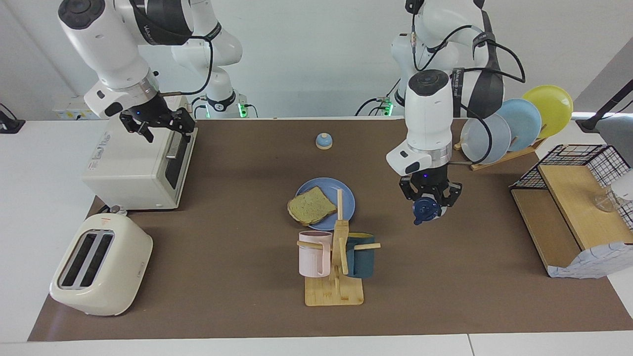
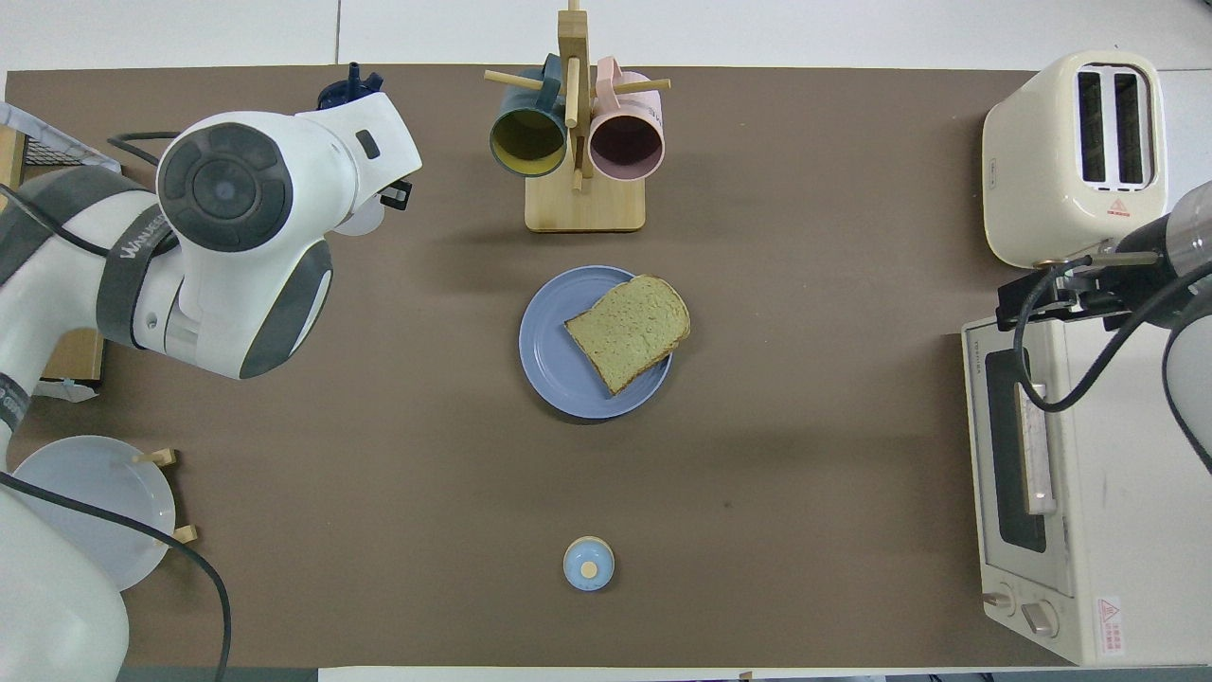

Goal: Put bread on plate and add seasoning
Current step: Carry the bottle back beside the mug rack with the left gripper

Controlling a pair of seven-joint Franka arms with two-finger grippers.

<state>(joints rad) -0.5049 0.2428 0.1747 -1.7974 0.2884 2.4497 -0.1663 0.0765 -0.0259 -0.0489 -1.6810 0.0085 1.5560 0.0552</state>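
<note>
Brown table mat [image 1: 237, 198], navy-capped whitish seasoning [image 1: 426, 209] clamped in left fingers [image 1: 447, 194]; right fingers [image 1: 148, 131] spread wide.

brown table [image 1: 237, 306] with plate [image 1: 301, 190], toaster [image 1: 99, 264]

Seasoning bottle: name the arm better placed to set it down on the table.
Left. Its claw is already shut on the seasoning bottle, over bare table toward the left arm's end. The right claw hangs open over the toaster oven.
</note>
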